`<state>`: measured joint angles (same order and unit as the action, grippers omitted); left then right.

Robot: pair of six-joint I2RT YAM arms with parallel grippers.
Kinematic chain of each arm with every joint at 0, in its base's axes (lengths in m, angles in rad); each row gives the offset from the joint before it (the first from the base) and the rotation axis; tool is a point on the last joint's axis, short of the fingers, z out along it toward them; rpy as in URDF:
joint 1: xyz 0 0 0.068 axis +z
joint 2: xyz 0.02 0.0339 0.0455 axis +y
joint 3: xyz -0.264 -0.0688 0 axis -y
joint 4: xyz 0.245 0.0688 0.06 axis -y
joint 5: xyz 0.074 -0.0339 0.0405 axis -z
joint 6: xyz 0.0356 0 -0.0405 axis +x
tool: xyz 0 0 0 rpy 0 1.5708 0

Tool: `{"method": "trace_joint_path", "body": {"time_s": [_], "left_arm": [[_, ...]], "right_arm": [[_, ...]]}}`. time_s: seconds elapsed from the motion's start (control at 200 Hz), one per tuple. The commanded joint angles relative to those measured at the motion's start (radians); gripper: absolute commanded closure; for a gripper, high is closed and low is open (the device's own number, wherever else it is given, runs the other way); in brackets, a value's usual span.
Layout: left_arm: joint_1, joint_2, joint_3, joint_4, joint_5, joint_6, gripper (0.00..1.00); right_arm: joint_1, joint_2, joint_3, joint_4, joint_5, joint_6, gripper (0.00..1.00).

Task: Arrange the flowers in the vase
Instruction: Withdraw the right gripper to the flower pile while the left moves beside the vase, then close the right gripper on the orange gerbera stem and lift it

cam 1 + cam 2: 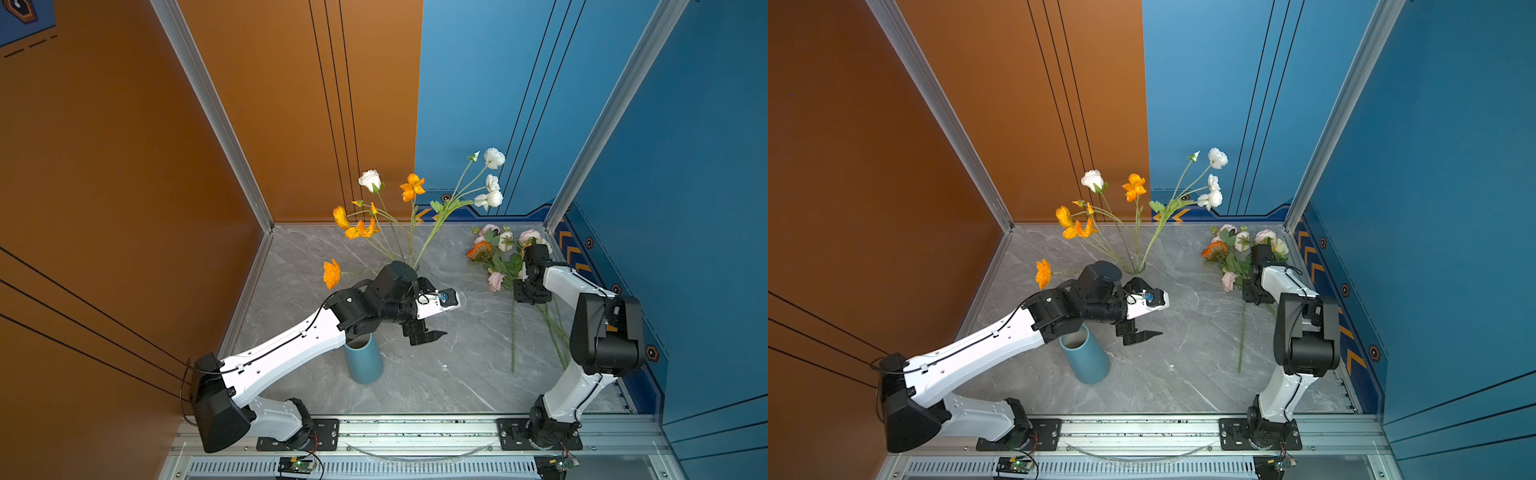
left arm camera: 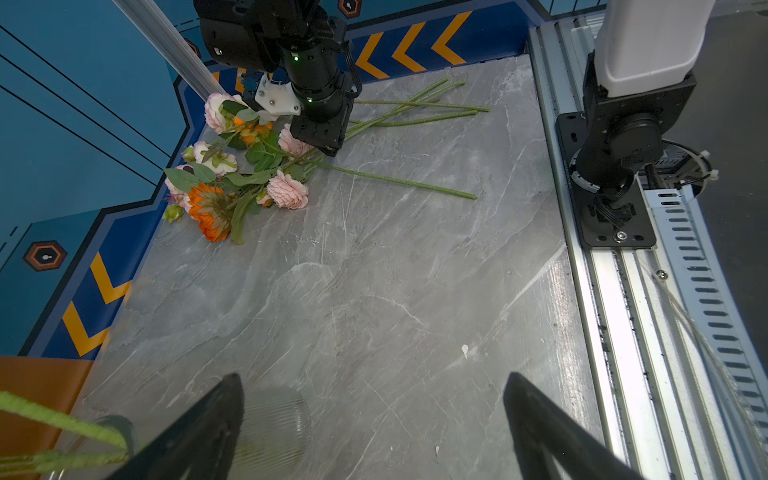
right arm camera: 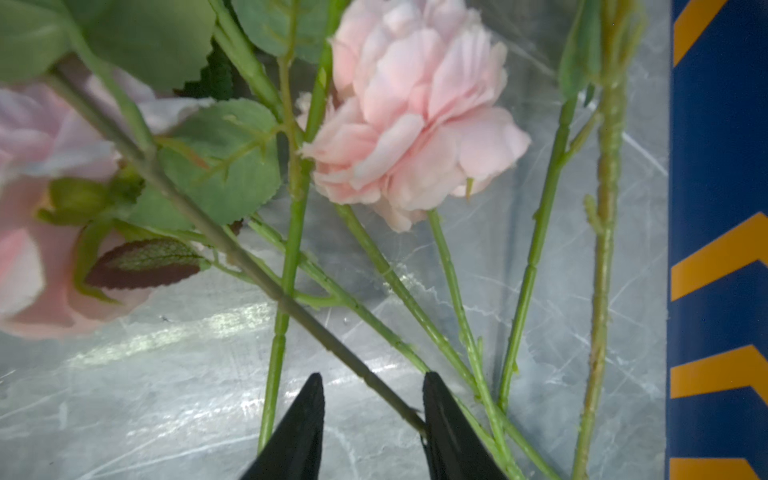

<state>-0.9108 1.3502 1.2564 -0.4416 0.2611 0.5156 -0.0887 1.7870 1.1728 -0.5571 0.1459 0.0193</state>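
The flowers are in two groups. One bunch [image 1: 500, 259] lies flat on the grey marble surface [image 1: 436, 374], well apart from the blue vase [image 1: 365, 361], on the right arm's side and further back. It has pale pink ruffled blooms [image 2: 287, 194], cream-pink roses, an orange sunflower [image 2: 208, 210] and toothed green leaves on thin green stems. The blooms point to the back corner. The cut ends run forward, fanned, and one stem [image 1: 513, 332] lies apart on the side nearer the blue vase.

The other group stands just behind the blue vase in a clear ribbed glass vase [image 2: 276, 424]. It holds orange poppy-like blooms [image 1: 411, 188], a white rose [image 1: 370, 180] and a spray of white blooms [image 1: 492, 197]. Their stems rise from one point and spread outward, and one orange bloom [image 1: 331, 274] leans out low toward the left arm's side.

The blue vase is an upright cylinder, its mouth partly hidden under the left arm. The part of its inside that shows in a top view is bare wall.

The left hand [image 2: 374, 376] hovers beside the blue vase's top with its jaws spread wide and gripping nothing. The right hand [image 3: 373, 378] is down at the lying bunch, jaws narrowed but apart. A greyish-green stem [image 3: 249, 266] crosses the gap between them and touches one finger [image 3: 440, 415].
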Motion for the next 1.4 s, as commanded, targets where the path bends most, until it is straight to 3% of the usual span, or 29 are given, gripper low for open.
{"method": "trace_joint_path", "body": {"time_s": [0.0,0.115,0.26,0.706,0.886,1.041,1.201,1.397], "left_arm": [[-0.002,-0.01,-0.014,0.003,-0.011,0.01,0.02],[-0.002,-0.014,-0.013,0.004,-0.014,0.012,0.02],[-0.002,-0.012,-0.014,0.003,-0.017,0.011,0.02],[-0.001,-0.013,-0.014,0.002,-0.031,0.015,0.02],[0.016,-0.043,-0.014,0.003,-0.022,0.017,0.02],[0.097,-0.119,-0.024,0.016,0.096,0.008,0.02],[0.234,-0.218,-0.112,0.201,0.283,-0.089,0.02],[0.298,-0.232,-0.143,0.32,0.362,-0.163,0.02]], "right_arm": [[0.009,0.014,0.021,0.019,-0.006,-0.014,0.72],[0.017,0.001,0.017,0.023,-0.011,-0.02,0.8],[0.032,-0.035,0.012,0.023,-0.014,-0.031,1.0],[0.114,-0.249,0.014,0.006,-0.092,-0.007,1.0],[0.124,-0.392,-0.041,0.093,-0.105,0.17,1.0],[0.154,-0.552,-0.134,0.254,-0.13,0.357,1.0],[0.31,-0.747,-0.219,0.443,0.1,0.391,1.0],[0.58,-0.843,-0.198,0.642,0.306,0.169,1.0]]}}
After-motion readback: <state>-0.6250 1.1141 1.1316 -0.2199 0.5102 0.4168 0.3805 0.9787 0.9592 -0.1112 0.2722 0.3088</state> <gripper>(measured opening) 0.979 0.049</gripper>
